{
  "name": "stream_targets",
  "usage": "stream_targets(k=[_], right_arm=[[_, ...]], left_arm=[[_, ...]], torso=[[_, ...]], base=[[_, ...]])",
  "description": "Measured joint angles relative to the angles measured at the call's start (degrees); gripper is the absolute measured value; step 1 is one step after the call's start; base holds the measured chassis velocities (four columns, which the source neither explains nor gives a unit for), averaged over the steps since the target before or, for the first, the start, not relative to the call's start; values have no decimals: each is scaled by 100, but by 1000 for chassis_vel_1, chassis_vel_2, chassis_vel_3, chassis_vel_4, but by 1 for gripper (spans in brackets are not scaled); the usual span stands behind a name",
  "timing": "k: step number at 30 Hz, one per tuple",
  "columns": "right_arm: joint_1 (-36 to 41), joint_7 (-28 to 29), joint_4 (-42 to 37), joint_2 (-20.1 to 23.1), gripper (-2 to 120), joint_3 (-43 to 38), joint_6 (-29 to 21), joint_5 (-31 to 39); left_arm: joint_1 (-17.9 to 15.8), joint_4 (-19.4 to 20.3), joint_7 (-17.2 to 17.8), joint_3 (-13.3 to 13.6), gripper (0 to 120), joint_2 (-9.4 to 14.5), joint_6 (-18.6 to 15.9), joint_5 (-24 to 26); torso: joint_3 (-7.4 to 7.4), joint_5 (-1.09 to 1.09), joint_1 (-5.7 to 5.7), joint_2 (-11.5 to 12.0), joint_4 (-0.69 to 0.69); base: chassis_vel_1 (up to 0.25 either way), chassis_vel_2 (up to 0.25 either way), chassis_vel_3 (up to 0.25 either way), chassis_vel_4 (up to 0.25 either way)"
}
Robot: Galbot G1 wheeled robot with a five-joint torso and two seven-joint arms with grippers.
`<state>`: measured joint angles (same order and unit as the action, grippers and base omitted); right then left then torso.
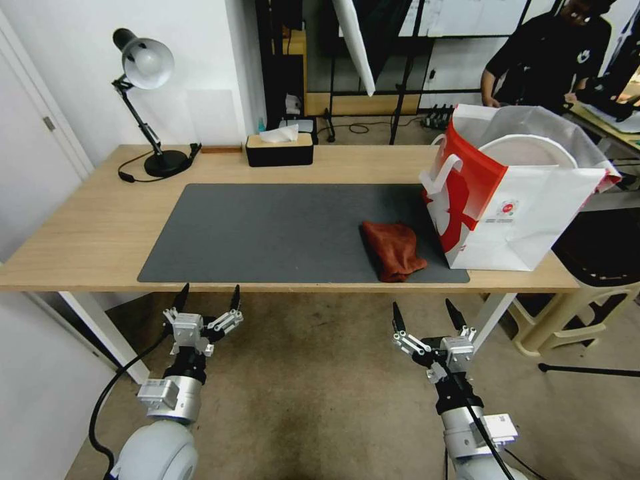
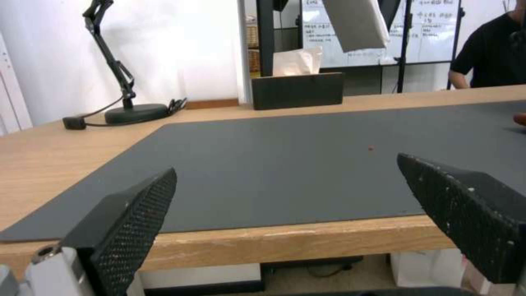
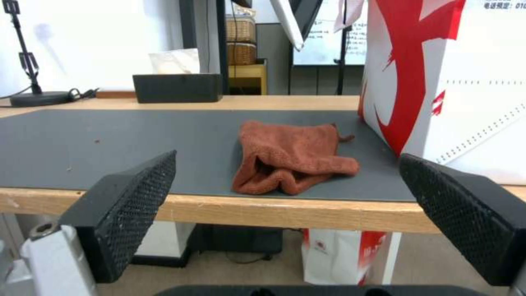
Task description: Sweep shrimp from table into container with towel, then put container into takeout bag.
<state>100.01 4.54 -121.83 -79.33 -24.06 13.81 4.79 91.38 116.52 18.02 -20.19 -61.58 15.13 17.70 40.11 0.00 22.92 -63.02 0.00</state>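
The towel (image 1: 393,250), a rust-red cloth, lies crumpled on the dark grey mat (image 1: 267,230) near the table's (image 1: 87,227) front edge. Just to its right stands the takeout bag (image 1: 527,213), white with a red side panel. The round white rim of the container (image 1: 527,150) shows inside the bag. The shrimp are hidden. My left gripper (image 1: 210,293) and right gripper (image 1: 422,307) are held in front of the table's front edge, above the height of its top, both open and holding nothing. In the right wrist view the towel (image 3: 290,158) lies straight ahead between the fingers (image 3: 131,205), with the bag (image 3: 466,82) beside it.
A black tissue box (image 1: 279,150) and a desk lamp (image 1: 143,67) stand at the back of the table. A beige plastic stool (image 1: 580,313) sits on the floor past the right end. A tiny red speck (image 2: 370,148) lies on the mat.
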Motion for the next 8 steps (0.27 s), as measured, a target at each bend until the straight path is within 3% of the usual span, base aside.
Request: stream_targets(k=[8], right_arm=[[0, 0, 2, 0, 100, 0, 0, 0]], left_arm=[[-2, 0, 0, 3, 100, 1, -4, 4]], torso=[[0, 0, 0, 0, 0]], base=[[0, 0, 0, 0]])
